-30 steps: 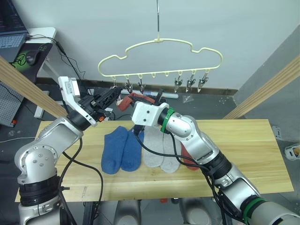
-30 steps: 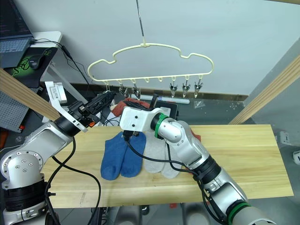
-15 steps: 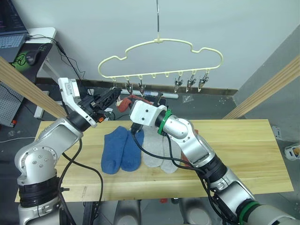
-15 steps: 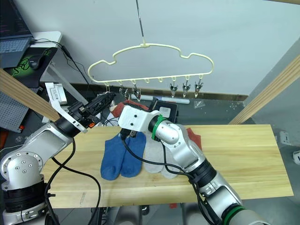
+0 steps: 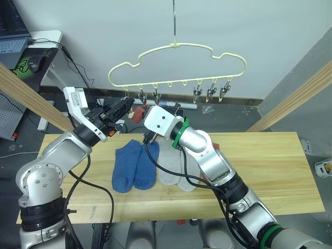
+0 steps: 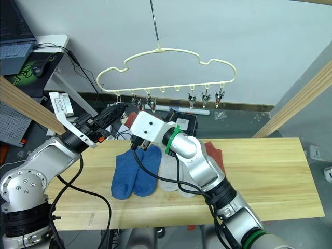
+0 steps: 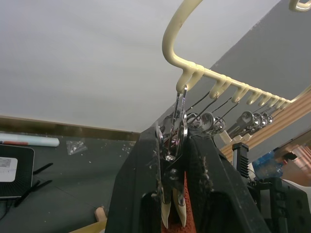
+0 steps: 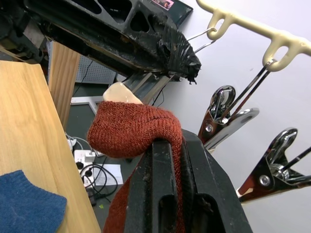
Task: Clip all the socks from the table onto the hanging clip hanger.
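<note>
1. The left gripper (image 5: 126, 105) reaches up and forward to the leftmost end of the clip hanger (image 5: 176, 54); its fingers (image 7: 141, 194) are clamped on the end clip (image 7: 173, 141), squeezing it.
2. The right gripper (image 8: 167, 160) is raised just below that same clip, pinching a rust red sock (image 8: 131, 128) whose folded cuff touches the clip's pale tips.
3. Since a second ago the right gripper has barely moved, keeping the sock near the end clip; the left arm has held its place.
4. Below the hanger, two blue socks (image 5: 134, 166) and two light grey socks (image 5: 174, 168) lie side by side on the table (image 5: 270, 171); another rust red sock (image 6: 213, 150) lies just beyond the grey pair.
</note>
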`<state>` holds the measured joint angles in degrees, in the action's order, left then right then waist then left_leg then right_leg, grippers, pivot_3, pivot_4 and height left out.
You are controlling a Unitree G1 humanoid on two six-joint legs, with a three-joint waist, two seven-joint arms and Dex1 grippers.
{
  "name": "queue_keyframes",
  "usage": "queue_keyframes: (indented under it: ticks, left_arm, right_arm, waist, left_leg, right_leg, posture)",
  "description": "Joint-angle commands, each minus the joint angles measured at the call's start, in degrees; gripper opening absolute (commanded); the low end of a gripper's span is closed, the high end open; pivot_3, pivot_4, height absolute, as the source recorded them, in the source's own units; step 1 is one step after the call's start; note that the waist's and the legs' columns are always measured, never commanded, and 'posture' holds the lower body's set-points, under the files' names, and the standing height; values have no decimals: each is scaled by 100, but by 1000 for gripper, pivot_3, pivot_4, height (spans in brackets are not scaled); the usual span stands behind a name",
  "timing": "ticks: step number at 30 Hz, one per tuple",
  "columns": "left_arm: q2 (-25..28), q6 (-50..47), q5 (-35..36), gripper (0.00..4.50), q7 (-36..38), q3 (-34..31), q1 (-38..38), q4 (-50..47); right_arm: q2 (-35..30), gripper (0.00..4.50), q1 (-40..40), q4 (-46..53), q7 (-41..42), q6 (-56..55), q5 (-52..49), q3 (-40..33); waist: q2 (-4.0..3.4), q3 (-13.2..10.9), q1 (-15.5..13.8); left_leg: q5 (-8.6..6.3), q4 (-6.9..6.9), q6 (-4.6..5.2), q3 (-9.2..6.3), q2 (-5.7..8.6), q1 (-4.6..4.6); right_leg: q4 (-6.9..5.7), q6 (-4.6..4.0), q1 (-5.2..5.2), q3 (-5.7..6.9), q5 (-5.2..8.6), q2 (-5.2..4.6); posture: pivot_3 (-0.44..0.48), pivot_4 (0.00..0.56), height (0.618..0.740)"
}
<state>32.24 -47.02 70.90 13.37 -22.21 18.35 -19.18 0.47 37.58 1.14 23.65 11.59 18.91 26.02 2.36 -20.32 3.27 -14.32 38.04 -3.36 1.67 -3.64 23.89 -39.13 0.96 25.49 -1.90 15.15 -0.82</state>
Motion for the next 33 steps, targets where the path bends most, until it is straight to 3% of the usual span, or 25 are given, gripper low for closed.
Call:
queue_keyframes:
  ticks: [1, 7, 16, 22, 33]
  left_arm:
    - [6, 46, 95, 1360, -84, -126, -53, -195]
    - [55, -15, 219, 3103, -52, -119, -74, -217]
    - [449, -175, 322, 3103, 171, -299, -422, -349]
    - [1107, 207, -725, 3103, 1022, -187, -1172, -525]
    - [1035, 465, -1367, 3103, 1464, -109, -1473, -615]
  right_arm:
    - [119, 0, -10, 338, 31, -68, -105, 78]
    - [139, 0, -25, 367, 89, -64, -125, 163]
    - [95, 0, -41, 371, 212, -18, -112, 223]
    - [52, 0, -83, 377, 327, 119, -114, 253]
    - [56, 0, -79, 347, 411, 170, -135, 287]
  waist:
    - [0, 0, 0]
    - [1, 1, -3]
    - [10, 6, 5]
    - [15, 9, -3]
    - [19, 11, -42]
  left_leg:
    - [0, 0, 0, 0, 0, 0]
    - [0, 0, 0, 0, 0, 0]
    - [0, -1, 0, -1, 0, 0]
    - [0, -3, -1, 1, 0, 0]
    - [-4, -3, 7, -1, 1, 1]
  right_leg:
    - [0, 0, 0, 0, 0, 0]
    - [1, 0, 0, 0, 0, 0]
    - [1, 0, 0, 0, 0, 0]
    - [2, 0, 2, -1, 0, 0]
    - [0, -2, 2, 3, -1, 0]
  posture:
    - [-73, 321, 735]
    - [-72, 320, 735]
    - [-66, 313, 735]
    - [-58, 311, 735]
    - [-44, 311, 735]
